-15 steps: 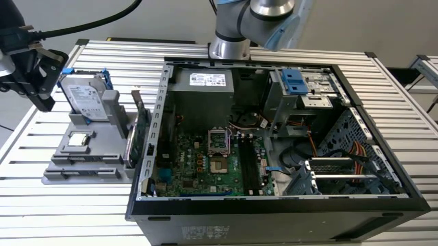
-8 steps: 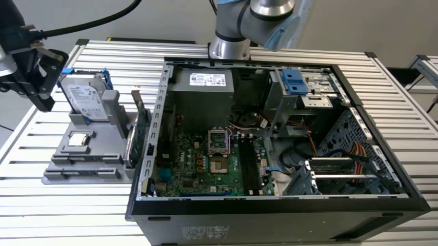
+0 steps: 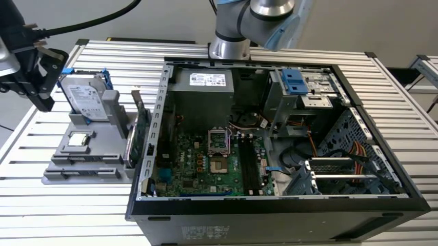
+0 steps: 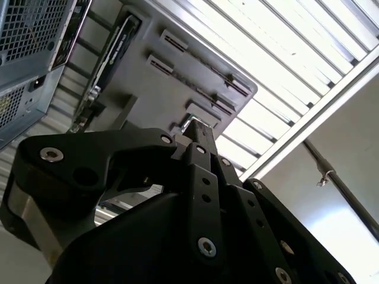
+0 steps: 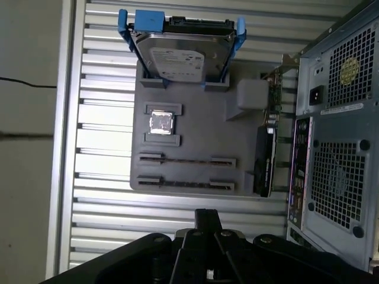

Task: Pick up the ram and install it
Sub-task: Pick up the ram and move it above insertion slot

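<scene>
Hanging at the exterior view's left, the black gripper (image 3: pixel 43 105) of a Universal Robots arm (image 3: pixel 253 20) was seen with its fingers drawn together, tip to tip. It was well apart from a hard drive (image 3: pixel 85 100) that sat upright in a blue carrier on a grey holder (image 3: pixel 61 177). A black cable (image 3: pixel 89 23) trailed above the gripper. The holder lay on a slatted metal desk (image 3: pixel 68 215), next to an open computer case (image 3: pixel 287 225) whose motherboard (image 3: pixel 198 164) faced up. Where the ram was could not be told. The holder's two long slots (image 5: pixel 186 161) appeared in the first wrist view as thin dark lines, side by side and near a small square silver processor chip (image 5: pixel 161 123). Whether a strip sat in either slot was not clear. The motherboard's long black memory sockets (image 3: pixel 250 166), running beside the processor socket, were likewise too dark to read. A wider green expansion card (image 3: pixel 139 136) with a metal bracket stood on edge along the side of the holder nearest the case. In both wrist views the holder lay beyond the gripper's closed tips. In the first wrist view the case's grilled rear panel (image 5: pixel 337 148) rose just beside the expansion card, well apart from the gripper.
</scene>
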Action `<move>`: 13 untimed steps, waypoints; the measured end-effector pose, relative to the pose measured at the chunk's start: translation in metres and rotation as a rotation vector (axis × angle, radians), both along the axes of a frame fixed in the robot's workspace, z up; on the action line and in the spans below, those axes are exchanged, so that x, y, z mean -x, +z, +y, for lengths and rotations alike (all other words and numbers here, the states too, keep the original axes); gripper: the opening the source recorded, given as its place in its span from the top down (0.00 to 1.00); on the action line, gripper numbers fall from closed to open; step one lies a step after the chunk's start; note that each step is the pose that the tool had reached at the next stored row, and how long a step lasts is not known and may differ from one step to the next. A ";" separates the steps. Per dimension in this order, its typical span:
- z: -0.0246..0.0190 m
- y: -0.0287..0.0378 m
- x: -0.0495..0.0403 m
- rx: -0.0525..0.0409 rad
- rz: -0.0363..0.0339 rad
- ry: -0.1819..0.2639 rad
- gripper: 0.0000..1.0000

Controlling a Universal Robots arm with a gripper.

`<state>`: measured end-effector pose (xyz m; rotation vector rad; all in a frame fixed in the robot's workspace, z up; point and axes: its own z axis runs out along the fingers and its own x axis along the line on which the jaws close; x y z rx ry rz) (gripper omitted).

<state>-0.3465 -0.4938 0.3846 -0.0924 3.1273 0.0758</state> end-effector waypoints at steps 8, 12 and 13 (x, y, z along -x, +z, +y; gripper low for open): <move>0.0001 0.0001 0.0001 0.0001 0.0001 0.025 1.00; 0.0001 0.0001 0.0001 0.0000 0.0001 0.038 1.00; 0.0001 0.0001 0.0001 0.0001 0.0001 0.040 1.00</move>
